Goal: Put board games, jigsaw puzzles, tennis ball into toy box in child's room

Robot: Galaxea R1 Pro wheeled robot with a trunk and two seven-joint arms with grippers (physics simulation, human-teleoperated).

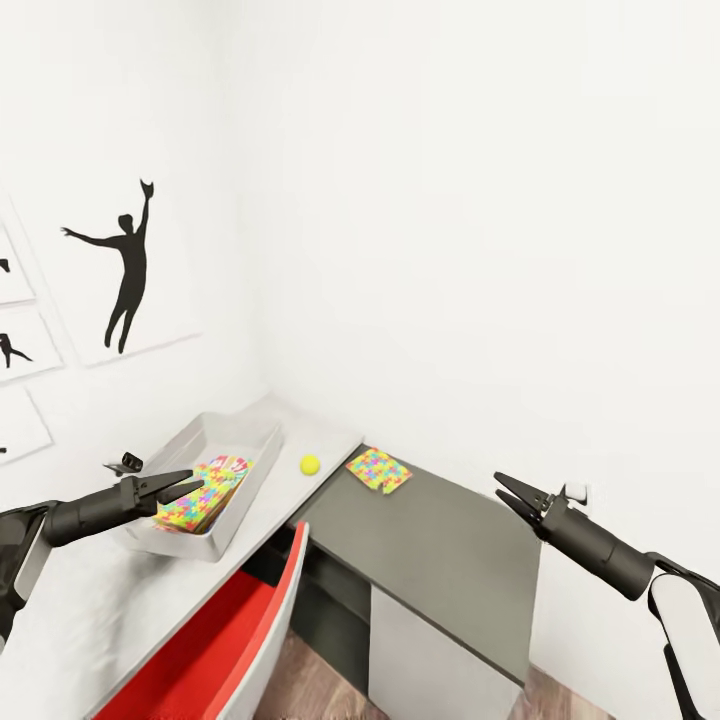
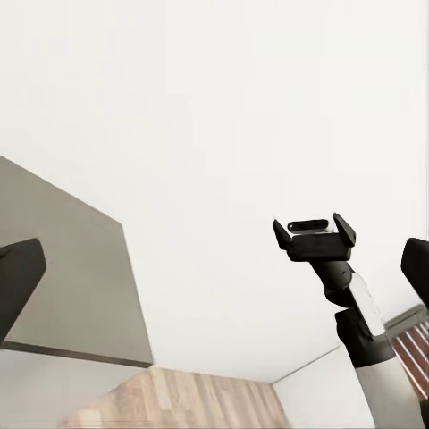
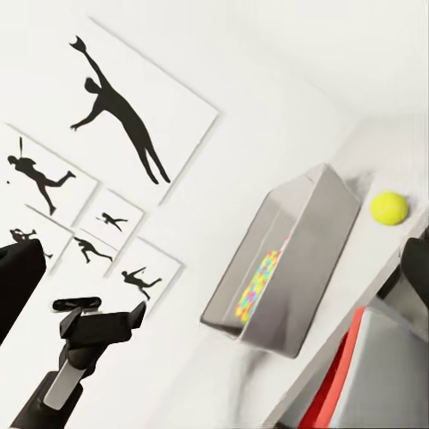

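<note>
The light grey toy box (image 1: 262,447) stands on the pale table (image 1: 90,600) by the wall. Inside it lies a multicoloured jigsaw puzzle (image 1: 198,496), and a red-and-white printed edge (image 1: 229,464) shows beneath its far end. My left gripper (image 1: 192,481) hangs open and empty in the air, short of the box. The tennis ball (image 1: 310,464) rests on the table beyond the box. A second jigsaw puzzle (image 1: 378,470) lies on the lower dark cabinet top (image 1: 440,560). My right gripper (image 1: 507,493) is open and empty, in the air off to the cabinet's right. The bed is out of view.
A red chair (image 1: 225,630) is tucked under the table's front edge, close to the cabinet corner. White walls close off the corner, with black silhouette posters (image 1: 125,265) on the left one. Wood flooring (image 1: 320,690) shows below. The right wrist view shows the toy box (image 3: 304,259) and ball (image 3: 390,207).
</note>
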